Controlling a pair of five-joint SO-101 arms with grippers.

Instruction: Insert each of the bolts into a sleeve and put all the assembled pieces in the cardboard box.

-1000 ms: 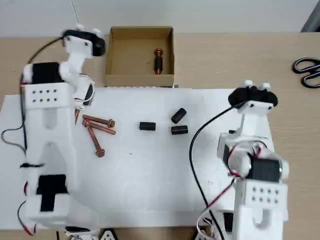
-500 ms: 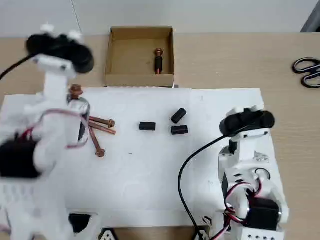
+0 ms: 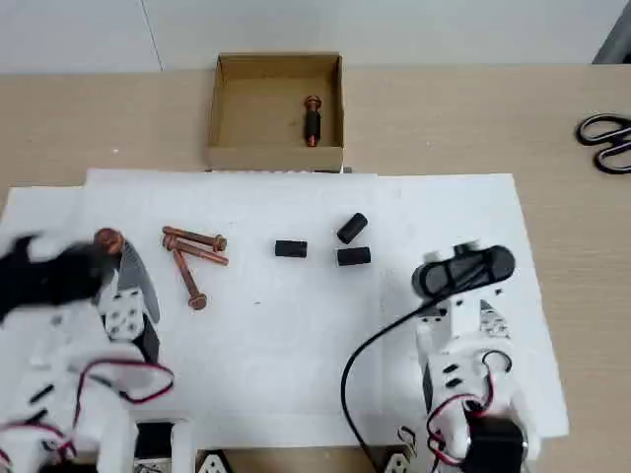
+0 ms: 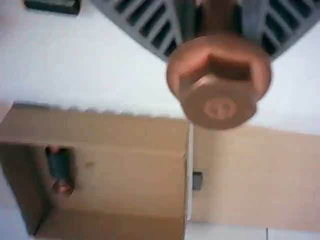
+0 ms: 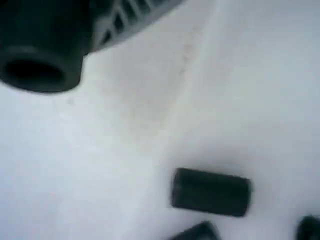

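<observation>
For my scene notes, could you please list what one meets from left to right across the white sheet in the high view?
Held bolt → three loose bolts → lone sleeve → pair of sleeves → right arm.

I count four bare bolts: three loose bolts (image 3: pixel 194 238) lying free and a fourth bolt (image 4: pixel 218 82) in my left pincer (image 4: pixel 218 25). Sleeves also come to four: three loose sleeves (image 3: pixel 290 248) and a held sleeve (image 5: pixel 40 57) in my right pincer (image 5: pixel 60 25). One assembled piece (image 3: pixel 313 120) lies in the single cardboard box (image 3: pixel 227 108). There is one pair of scissors (image 3: pixel 606 141).
</observation>
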